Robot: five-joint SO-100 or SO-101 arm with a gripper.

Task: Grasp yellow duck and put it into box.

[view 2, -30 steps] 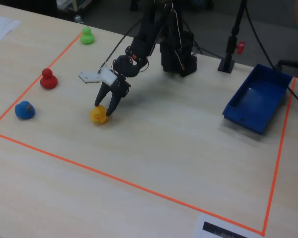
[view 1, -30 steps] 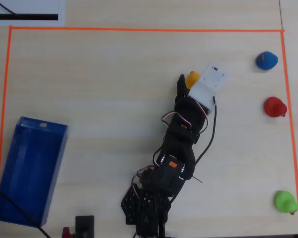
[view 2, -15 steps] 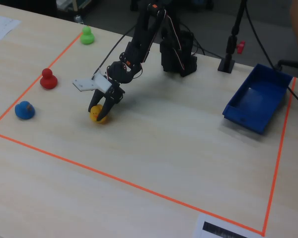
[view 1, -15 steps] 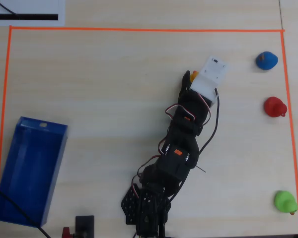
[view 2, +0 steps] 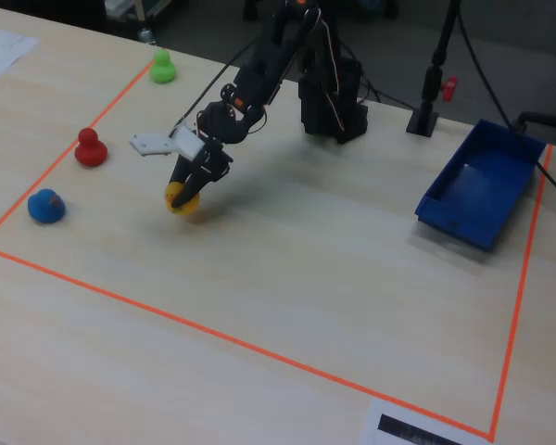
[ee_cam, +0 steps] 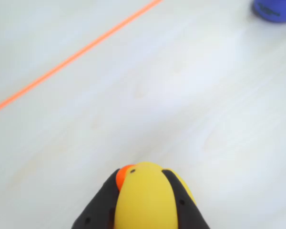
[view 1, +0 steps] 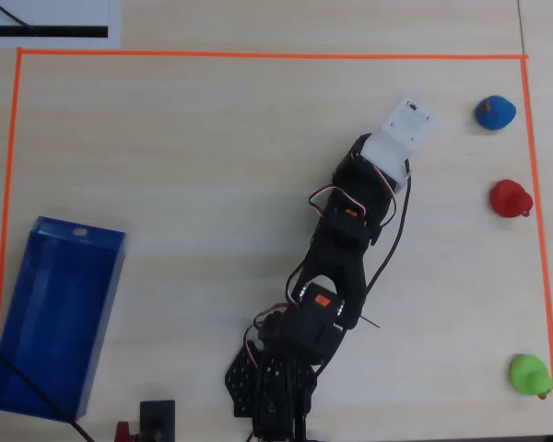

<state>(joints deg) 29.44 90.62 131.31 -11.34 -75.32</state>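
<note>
Between the two matte black fingers of the pincer sits the yellow duck, smooth and rounded with a glossy plastic sheen and an orange beak poking out on the wrist view's left; the fingers press its flanks, clamped on it. Just under the duck lies the pale wood-grain table, though contact is unclear in the fixed view. Well away from the pincer stands the blue, straight-walled rectangular box.
</note>
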